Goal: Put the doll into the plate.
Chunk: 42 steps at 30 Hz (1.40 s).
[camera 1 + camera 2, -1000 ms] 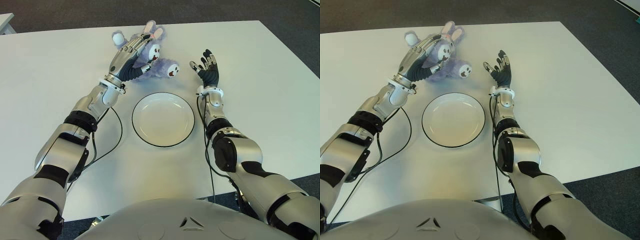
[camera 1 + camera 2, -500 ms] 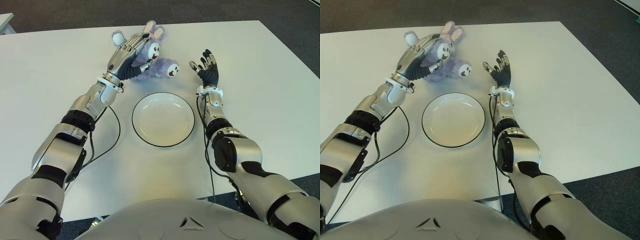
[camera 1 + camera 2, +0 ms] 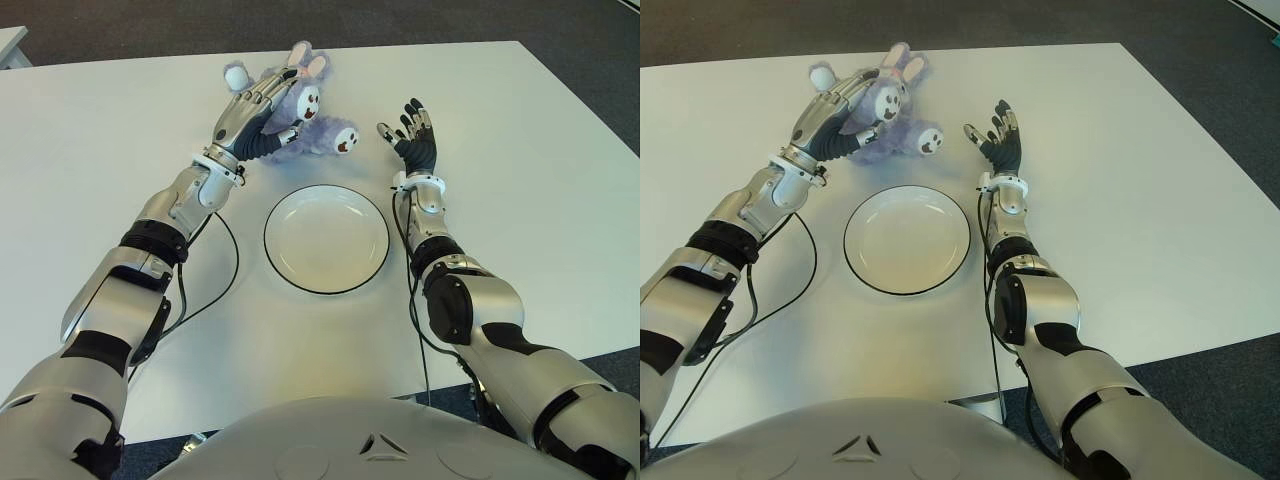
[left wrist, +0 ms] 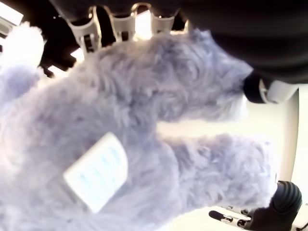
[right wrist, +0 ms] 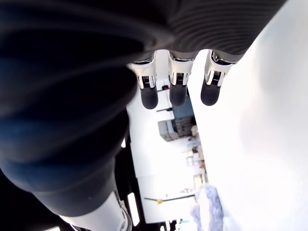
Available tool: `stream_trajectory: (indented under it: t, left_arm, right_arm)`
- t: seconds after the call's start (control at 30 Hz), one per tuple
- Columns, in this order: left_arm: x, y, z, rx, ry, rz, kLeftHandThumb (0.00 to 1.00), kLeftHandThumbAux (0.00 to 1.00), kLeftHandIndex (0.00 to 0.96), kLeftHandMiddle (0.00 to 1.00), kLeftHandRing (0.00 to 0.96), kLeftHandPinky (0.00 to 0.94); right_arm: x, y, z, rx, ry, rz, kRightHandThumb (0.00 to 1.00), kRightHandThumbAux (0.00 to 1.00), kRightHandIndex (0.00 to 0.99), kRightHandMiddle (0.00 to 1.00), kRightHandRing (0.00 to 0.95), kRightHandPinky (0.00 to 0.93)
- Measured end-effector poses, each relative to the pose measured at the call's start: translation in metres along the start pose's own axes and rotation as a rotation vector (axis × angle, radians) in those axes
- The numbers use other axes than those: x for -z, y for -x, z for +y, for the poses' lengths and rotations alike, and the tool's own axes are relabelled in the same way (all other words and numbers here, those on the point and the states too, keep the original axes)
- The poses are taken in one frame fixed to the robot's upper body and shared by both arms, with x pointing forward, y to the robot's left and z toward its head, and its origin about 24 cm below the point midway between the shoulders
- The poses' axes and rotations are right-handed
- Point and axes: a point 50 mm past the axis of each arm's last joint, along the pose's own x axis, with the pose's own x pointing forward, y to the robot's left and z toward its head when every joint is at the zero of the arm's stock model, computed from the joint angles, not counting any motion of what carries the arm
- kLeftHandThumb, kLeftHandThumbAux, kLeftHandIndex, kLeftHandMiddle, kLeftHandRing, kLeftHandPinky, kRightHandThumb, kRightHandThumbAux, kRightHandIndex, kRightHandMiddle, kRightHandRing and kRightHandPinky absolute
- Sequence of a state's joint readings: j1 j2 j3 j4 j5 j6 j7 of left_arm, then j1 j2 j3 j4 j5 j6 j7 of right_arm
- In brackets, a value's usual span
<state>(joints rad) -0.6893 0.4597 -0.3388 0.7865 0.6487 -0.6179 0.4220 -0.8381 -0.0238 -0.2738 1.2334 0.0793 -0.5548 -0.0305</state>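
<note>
Eye views: left hand [image 3: 250, 112] open around purple doll [image 3: 305, 125] near far edge of white table [image 3: 520, 200]; empty plate [image 3: 326, 238] mid-table; right hand [image 3: 412, 132] beside, fingers spread, empty.
Left wrist: fur fills palm.
Right wrist: fingers [image 5: 177, 86] extended.

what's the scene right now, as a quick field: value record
doll: purple plush bunny at the far side of the table, beyond the plate
plate: white with dark rim, nothing in it, between the two arms
left hand: fingers open around the doll
right hand: open, fingers spread, holding nothing, right of the doll
task state: doll not yet in the plate
</note>
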Motion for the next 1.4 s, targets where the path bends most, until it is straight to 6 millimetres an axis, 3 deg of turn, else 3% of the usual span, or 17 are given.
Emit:
stream_trajectory:
  t: [0.63,0.97,1.4]
  left_arm:
    - [-0.0005,0.0025,-0.0028,0.057,-0.006,-0.027,0.408,0.219,0.0,0.0,0.085,0.143]
    - [-0.0008,0.004,-0.0033,0.068,-0.003,-0.042,0.407,0.221,0.0,0.0,0.012,0.068]
    - [-0.0007,0.0043,-0.0043,0.095,-0.004,-0.044,0.444,0.241,0.0,0.0,0.028,0.115]
  right_arm:
    - [-0.0001,0.0,-0.0002,0.007,0.001,0.0,0.285,0.91,0.082,0.057,0.037,0.066]
    - [-0.0001,0.0,-0.0002,0.007,0.001,0.0,0.276,0.912,0.074,0.057,0.039,0.074]
    - [-0.0001,0.0,-0.0002,0.007,0.0,0.0,0.272,0.91,0.074,0.055,0.04,0.074]
